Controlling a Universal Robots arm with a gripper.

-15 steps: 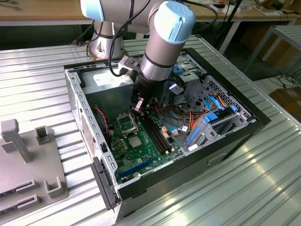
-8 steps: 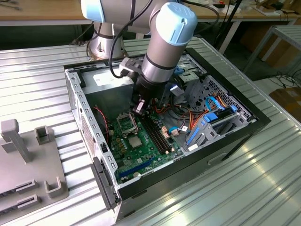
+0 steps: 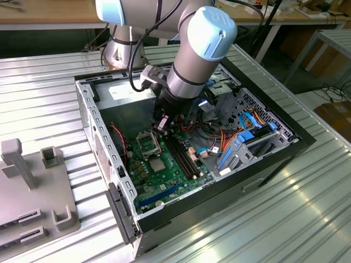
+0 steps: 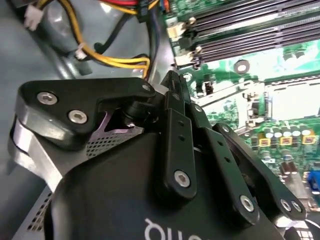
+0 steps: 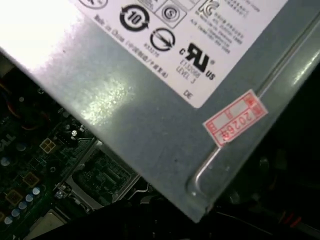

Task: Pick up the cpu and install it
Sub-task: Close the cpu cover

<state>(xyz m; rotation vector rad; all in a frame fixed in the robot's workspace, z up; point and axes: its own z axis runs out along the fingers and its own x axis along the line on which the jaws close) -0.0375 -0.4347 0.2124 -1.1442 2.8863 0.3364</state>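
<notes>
Cpu (image 3: 157, 165) lies flat on the motherboard (image 3: 164, 181), just beyond the open socket (image 3: 147, 143) as seen from the gripper (image 3: 160, 125). Gripper hangs inside the case (image 3: 109, 186) above the socket's far edge, beside the memory slots (image 3: 184, 156); it is closed and empty. Risk: descent snagging cables (image 4: 107, 57) or clipping the power supply (image 5: 165, 100) close by.

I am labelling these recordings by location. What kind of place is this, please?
Probably a robotics lab or workshop: an open computer case lies on a ribbed metal table, with wooden workbenches behind the arm.
</notes>
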